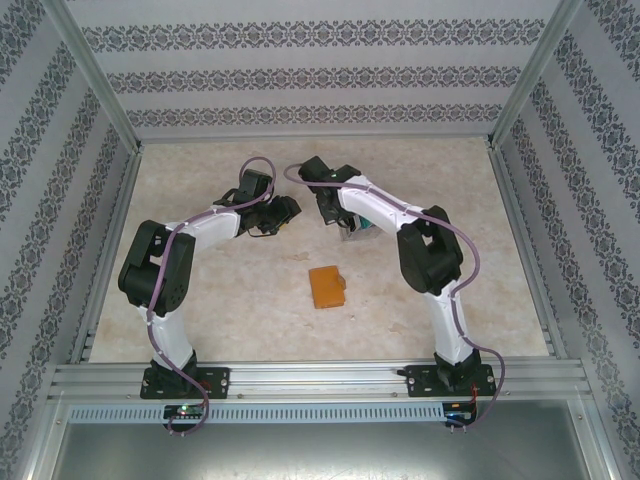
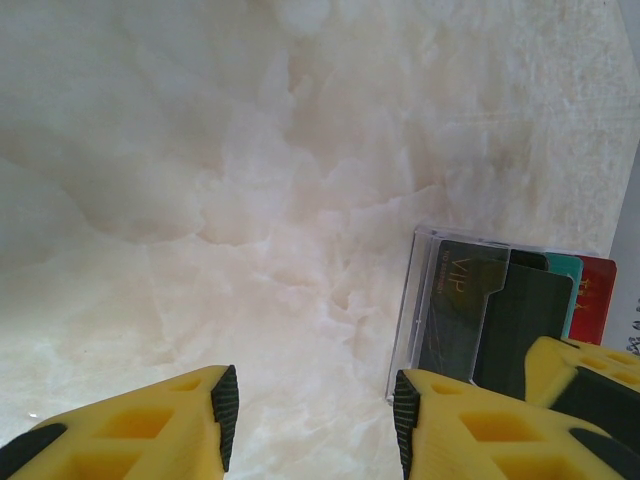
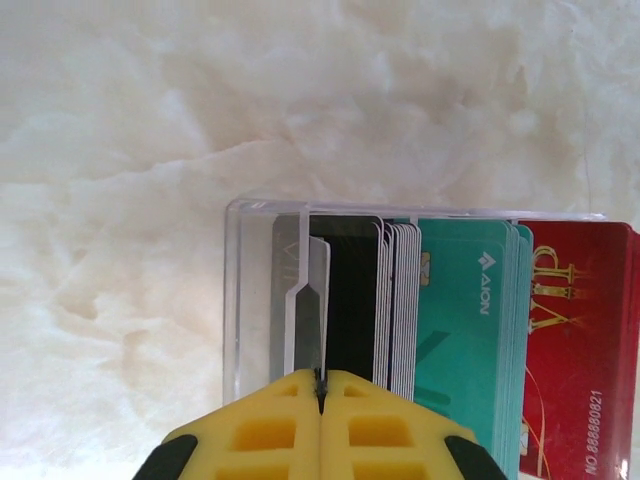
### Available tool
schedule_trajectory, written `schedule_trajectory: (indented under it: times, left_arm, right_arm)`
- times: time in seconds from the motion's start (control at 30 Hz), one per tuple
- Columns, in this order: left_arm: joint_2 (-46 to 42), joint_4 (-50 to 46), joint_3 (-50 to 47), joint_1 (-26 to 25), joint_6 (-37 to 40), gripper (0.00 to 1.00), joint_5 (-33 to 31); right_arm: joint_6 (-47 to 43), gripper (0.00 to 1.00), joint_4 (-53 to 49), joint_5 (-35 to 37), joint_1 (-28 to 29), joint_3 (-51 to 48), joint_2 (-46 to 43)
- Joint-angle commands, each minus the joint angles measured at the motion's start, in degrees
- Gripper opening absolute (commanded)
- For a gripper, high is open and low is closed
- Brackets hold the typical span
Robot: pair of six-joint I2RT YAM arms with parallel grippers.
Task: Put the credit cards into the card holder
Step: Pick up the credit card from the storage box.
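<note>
Right gripper (image 3: 320, 385) is pinched shut at the edge of the credit cards (image 3: 440, 330) in a clear box (image 3: 235, 300) near the middle of the surface (image 1: 220, 320); neighbouring cards may drag out. Left gripper (image 2: 315, 400) hangs half-open, empty. Card holder (image 1: 327, 288) lies apart, toward the near edge.

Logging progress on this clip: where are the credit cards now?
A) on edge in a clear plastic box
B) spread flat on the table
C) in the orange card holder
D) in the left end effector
A: the credit cards stand side by side inside the clear box, with the card holder lying apart from them.
</note>
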Motion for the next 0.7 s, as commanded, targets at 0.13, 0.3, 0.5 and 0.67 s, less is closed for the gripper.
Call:
schedule_trajectory:
  times: [0.13,0.3,0.5,0.67]
  left_arm:
    - [0.01,0.82,0.50,0.19,0.21,0.48,1.14]
    - [-1.52,0.69,-0.20,0.17,0.70,0.48,1.97]
    - [-4.20,0.41,-1.97,0.04,1.26,0.48,3.59]
    - [-6.74,-0.71,-4.53,-0.58,2.01,0.48,3.63]
  right_arm:
    - [2.65,0.03,-1.92,-5.66,-0.32,-1.08,-6.52]
    - [4.21,0.01,1.71,-10.58,-0.56,-5.37,-12.40]
    - [9.90,0.00,9.47,-17.22,-0.96,-14.85,-21.13]
    - [17.87,0.00,15.57,-22.90,-0.77,-23.71,-26.89]
